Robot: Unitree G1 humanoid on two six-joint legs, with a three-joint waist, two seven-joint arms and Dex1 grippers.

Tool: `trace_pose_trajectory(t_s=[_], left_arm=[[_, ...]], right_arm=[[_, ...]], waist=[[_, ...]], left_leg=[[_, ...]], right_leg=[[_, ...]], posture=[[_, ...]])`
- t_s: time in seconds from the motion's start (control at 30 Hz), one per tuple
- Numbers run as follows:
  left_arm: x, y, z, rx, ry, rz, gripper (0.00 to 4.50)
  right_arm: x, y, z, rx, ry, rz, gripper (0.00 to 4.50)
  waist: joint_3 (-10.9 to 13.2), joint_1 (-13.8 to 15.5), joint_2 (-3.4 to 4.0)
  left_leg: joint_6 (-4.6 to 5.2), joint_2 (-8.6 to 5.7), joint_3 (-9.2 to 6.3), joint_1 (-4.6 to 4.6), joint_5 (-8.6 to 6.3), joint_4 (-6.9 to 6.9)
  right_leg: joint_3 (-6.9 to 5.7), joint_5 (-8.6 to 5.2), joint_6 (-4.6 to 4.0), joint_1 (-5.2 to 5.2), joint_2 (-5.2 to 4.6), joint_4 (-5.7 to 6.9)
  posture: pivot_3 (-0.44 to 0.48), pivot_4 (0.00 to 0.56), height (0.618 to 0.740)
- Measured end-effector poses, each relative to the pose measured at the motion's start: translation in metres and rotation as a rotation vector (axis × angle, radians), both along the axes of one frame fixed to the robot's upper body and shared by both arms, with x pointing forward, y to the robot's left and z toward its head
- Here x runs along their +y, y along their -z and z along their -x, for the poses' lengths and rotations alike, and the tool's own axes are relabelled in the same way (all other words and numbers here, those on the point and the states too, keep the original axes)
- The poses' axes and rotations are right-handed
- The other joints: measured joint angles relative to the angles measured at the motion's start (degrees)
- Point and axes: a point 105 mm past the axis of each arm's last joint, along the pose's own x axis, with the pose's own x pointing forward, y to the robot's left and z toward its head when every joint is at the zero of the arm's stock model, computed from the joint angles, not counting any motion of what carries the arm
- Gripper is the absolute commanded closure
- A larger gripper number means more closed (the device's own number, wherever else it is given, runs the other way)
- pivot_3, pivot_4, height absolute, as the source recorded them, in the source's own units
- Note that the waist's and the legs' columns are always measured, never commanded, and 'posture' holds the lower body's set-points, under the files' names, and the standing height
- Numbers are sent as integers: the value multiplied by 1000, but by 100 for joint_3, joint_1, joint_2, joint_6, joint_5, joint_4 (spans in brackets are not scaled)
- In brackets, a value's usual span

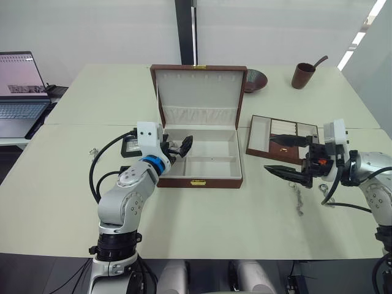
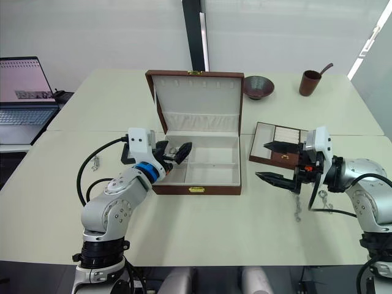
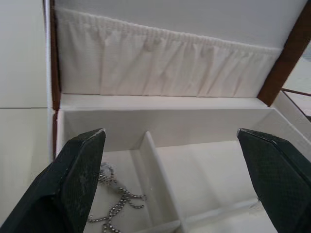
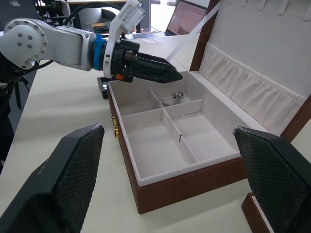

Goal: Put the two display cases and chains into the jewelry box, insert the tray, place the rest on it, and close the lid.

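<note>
On the pale table [image 1: 202, 214], the big reddish-brown box [image 1: 202, 179] sits with its lid up, a thin silvery chain [image 3: 114, 206] lies inside below the left gripper's [image 1: 177, 147] spread, empty fingers, and the right gripper [image 1: 283, 155] hangs wide open beside the brown tray [image 1: 260, 139].

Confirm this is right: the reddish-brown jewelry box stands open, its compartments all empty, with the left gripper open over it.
Not all empty. The left wrist view shows a thin silvery chain lying in one compartment of the reddish-brown jewelry box. The box is open, and the left gripper is open over it.
</note>
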Motion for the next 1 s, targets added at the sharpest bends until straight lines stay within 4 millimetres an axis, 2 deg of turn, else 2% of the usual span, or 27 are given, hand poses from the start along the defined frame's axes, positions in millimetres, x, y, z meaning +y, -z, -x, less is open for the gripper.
trace_pose_trajectory(t_s=[0.13,0.23,0.43,0.57,0.67,0.83,1.0], left_arm=[[-3,-12,10,-38,109,-4,15],[8,-21,22,-61,179,7,15],[61,-31,51,-50,254,-15,15],[102,-32,75,-6,245,-85,15],[119,-34,85,-6,226,-124,15],[177,-30,91,8,26,-180,15],[217,-15,101,38,-133,-238,15]], right_arm=[[-2,2,1,14,6,11,0],[-9,8,2,48,26,32,0],[-38,14,-2,98,126,38,0],[-81,29,-8,157,294,46,0],[-100,31,-11,157,364,36,0],[-132,36,-13,161,479,44,0],[-154,52,-12,191,567,51,0]], waist=[[0,-6,0],[0,-9,0],[0,-21,1],[2,-19,3],[3,-14,5],[3,-21,6],[3,-25,6]], left_leg=[[0,1,1,0,0,-1],[0,4,0,1,0,-1],[1,5,2,3,0,-2],[1,7,9,2,-1,-7],[1,8,10,6,-1,-6],[2,9,17,10,-1,-11],[2,11,19,10,-1,-11]], right_leg=[[1,0,0,0,0,0],[2,0,0,-1,1,0],[2,0,0,-1,2,-1],[5,-2,-2,-4,0,-5],[6,-2,-2,-2,0,-3],[9,-2,-4,-4,1,-4],[12,-3,-4,-4,-1,-4]], posture=[[0,150,740],[0,150,740],[0,150,740],[0,150,740],[0,150,740],[0,150,740],[0,150,740]])
